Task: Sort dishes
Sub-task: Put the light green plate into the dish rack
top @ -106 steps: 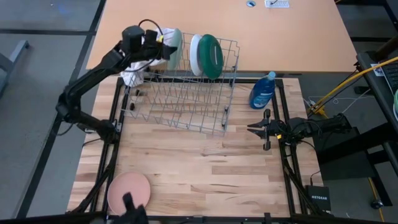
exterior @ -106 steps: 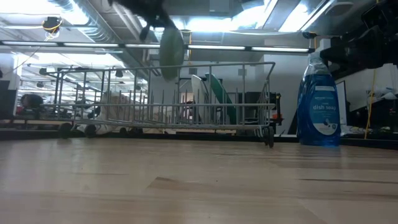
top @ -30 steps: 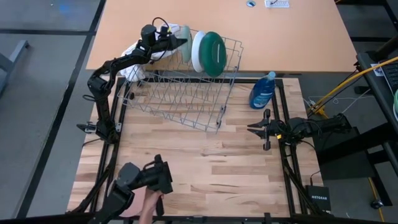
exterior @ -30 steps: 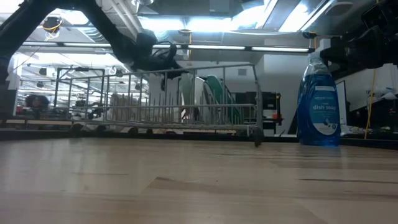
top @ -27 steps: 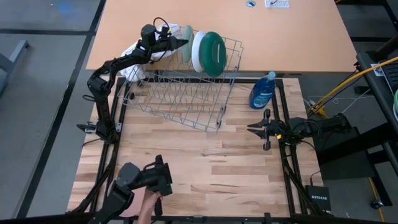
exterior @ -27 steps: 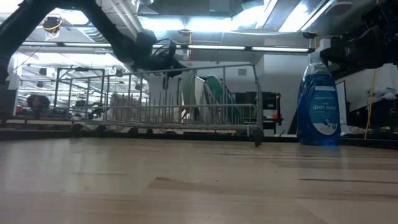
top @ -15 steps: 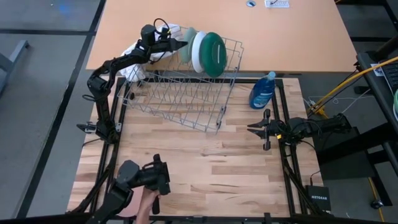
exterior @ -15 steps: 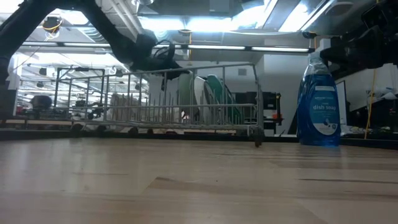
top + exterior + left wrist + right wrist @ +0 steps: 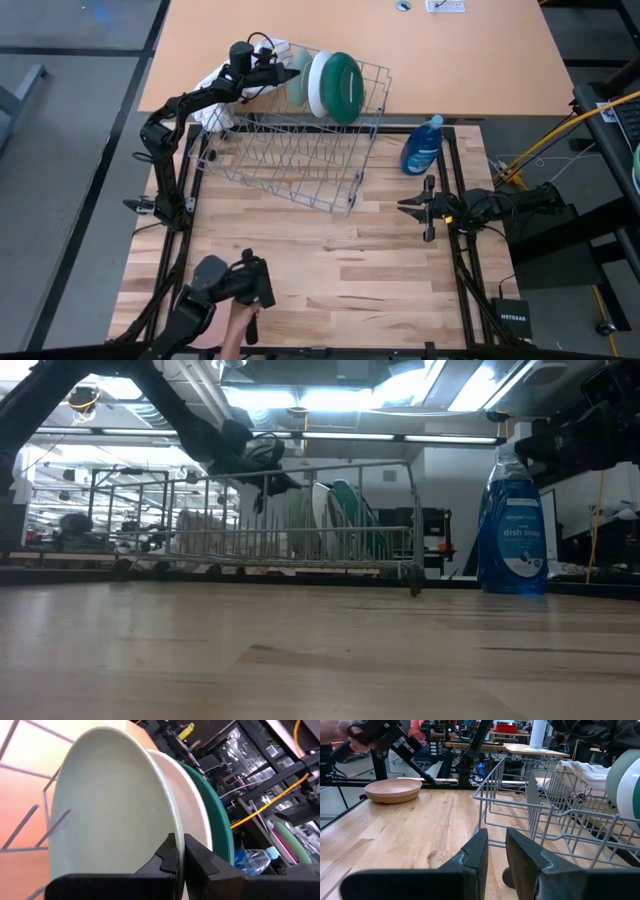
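While the wooden table (image 9: 330, 250) carries everything, the grey wire dish rack (image 9: 290, 150) sits skewed at its far side, holding plates on edge between its tines, close together. Large dark green round plate (image 9: 342, 87) stands in the far row, white round plate (image 9: 318, 84) touching it, smaller pale sage green plate (image 9: 297, 78) next. Left gripper (image 9: 283, 72) is at that sage plate's rim, fingers narrow and pinching the rim as the left wrist view shows, probably seating it in a slot. Pink round plate (image 9: 393, 789) lies flat at the near left corner, well apart; a person's arm holding a dark device overhangs it. Right gripper (image 9: 408, 207) waits near the rack's right side, fingers nearly closed, empty. Blue soap bottle (image 9: 422, 146) stands beside the rack; striped white cloth (image 9: 218, 82) is bunched behind the left arm.
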You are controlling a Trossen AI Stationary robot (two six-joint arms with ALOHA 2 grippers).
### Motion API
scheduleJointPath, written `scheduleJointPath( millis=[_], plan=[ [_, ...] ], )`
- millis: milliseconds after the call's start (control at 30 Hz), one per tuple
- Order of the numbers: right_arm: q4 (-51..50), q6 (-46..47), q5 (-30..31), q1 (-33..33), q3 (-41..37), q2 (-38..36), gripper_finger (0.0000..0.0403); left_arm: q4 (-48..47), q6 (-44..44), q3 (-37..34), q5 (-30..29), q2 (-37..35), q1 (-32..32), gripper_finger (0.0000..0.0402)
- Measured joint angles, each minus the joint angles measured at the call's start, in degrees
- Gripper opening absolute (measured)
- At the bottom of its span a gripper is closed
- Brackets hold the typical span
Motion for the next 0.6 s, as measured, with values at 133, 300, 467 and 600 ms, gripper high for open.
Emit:
scheduleJointPath(
  millis=[133,300,467,600],
  plan=[
    [-0.2,0.0,0.0,0.0,0.0,0.0,0.0072,-3.8,1.7,0.0,-2.3,-0.1,0.0,0.0005],
    [-0.2,0.0,0.0,0.0,0.0,0.0,0.0072,-3.8,1.9,0.0,-5.9,-0.1,-0.3,0.0006],
    [-0.1,0.0,0.0,0.0,0.0,0.0,0.0072,-3.6,2.2,0.0,-10.2,-0.1,-0.4,0.0022],
    [-0.1,0.0,0.0,0.0,0.0,0.0,0.0072,-3.8,3.3,0.0,-13.4,-0.1,-0.3,0.0063]
  ],
)
